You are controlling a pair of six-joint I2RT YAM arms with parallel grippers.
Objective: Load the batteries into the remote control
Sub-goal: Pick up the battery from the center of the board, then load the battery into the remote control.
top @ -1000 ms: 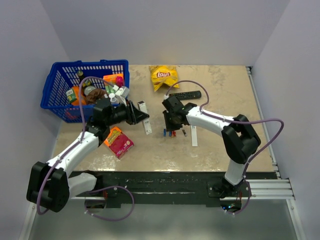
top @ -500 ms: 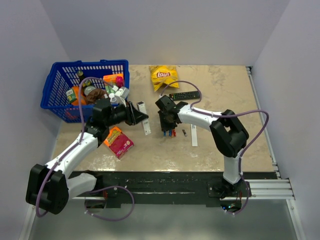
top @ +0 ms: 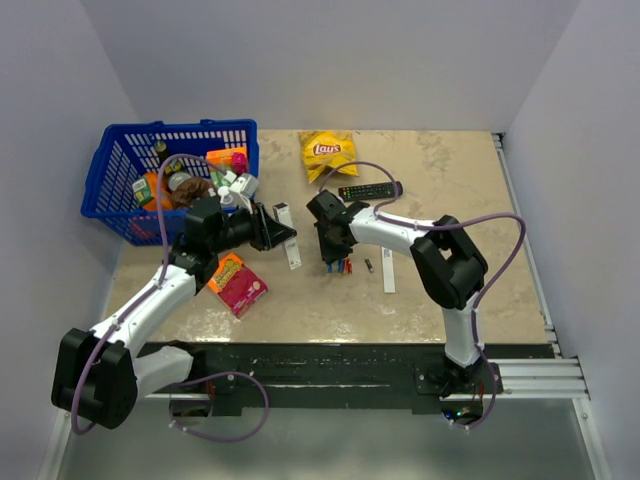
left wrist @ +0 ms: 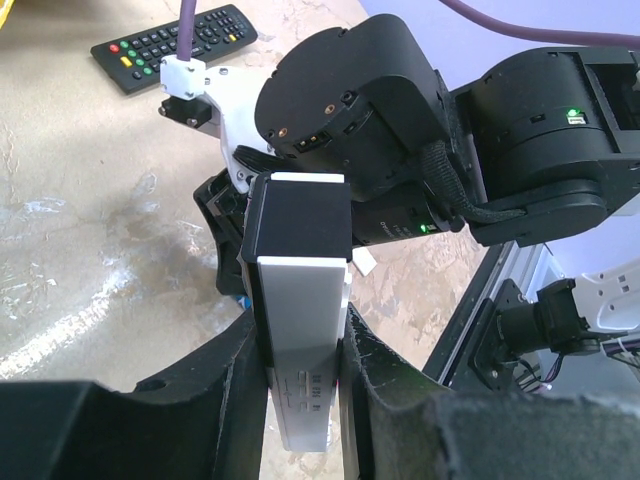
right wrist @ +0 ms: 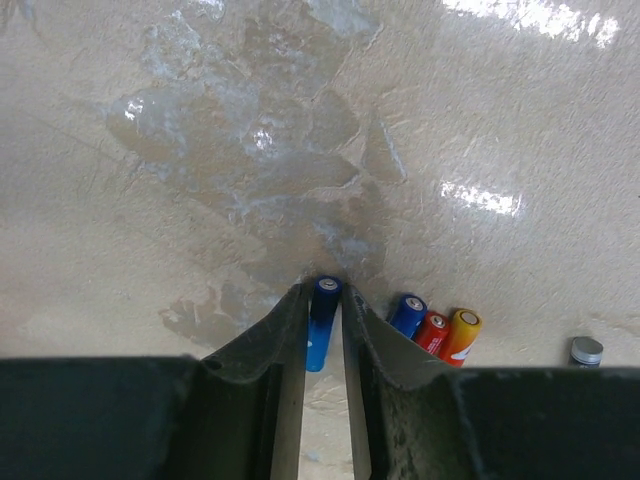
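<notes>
Seen from above, the left hand [top: 274,231] sits left of the bench's middle, closed on the white remote control [top: 291,243]. The right hand [top: 331,248] points down at mid-bench, right at the batteries [top: 341,266]. A small dark grey piece [top: 368,265] lies just beside them toward the right edge, and beyond it a white back strip [top: 388,272]. A black remote [top: 367,190] and a yellow chip bag [top: 327,152] lie toward the far edge. A blue basket [top: 118,160] fills the far left corner, and a pink packet [top: 237,283] lies by the left arm.

The left wrist camera shows the left hand [left wrist: 300,328] narrow, its fingers [left wrist: 243,375] pressed to both long sides of the remote control [left wrist: 297,285]. The remote's dark end points away toward the right arm.

The right wrist camera shows the right hand [right wrist: 325,293] narrow, its fingers [right wrist: 283,340] hugging a blue battery [right wrist: 320,330] that lies on the bench [right wrist: 200,150]. Just to the right lie three more batteries side by side, touching: blue, red and orange.
</notes>
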